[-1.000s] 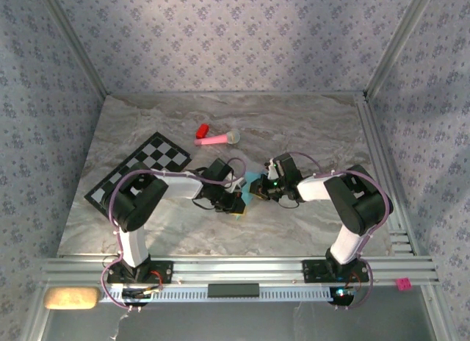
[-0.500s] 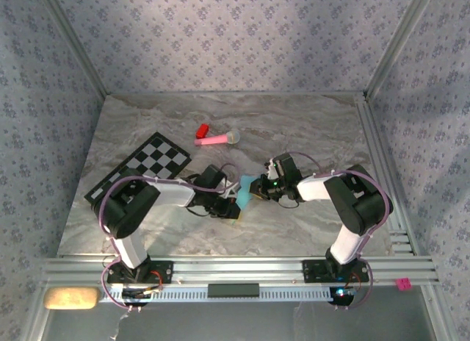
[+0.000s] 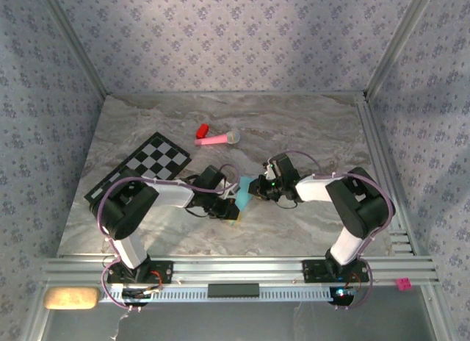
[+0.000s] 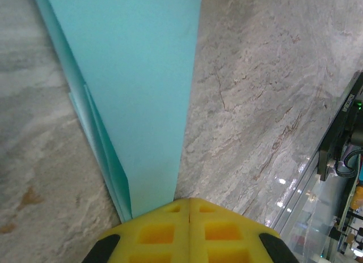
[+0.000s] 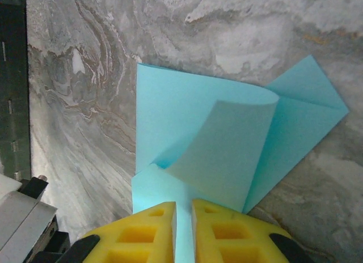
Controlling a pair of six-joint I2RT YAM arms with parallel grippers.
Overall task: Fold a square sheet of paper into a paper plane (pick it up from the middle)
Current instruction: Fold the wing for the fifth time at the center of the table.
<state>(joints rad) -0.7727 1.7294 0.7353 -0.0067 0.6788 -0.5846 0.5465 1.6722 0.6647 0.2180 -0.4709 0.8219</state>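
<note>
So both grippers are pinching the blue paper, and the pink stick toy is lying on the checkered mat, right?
Not quite. The pink stick toy lies on the bare table, apart from the checkered mat, as the top view shows. The left gripper does pinch the blue paper, but the right gripper is slightly open over it.

Both arms bent inward and low, left gripper (image 4: 189, 209) clamped tight on paper (image 4: 142, 76), right gripper (image 5: 182, 211) slightly open over it

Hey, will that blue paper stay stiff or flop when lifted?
Probably floppy: the blue paper curls into a loose flap. Likely light, so it may slide on the smooth table. Its folded layers might stiffen it slightly.
</note>
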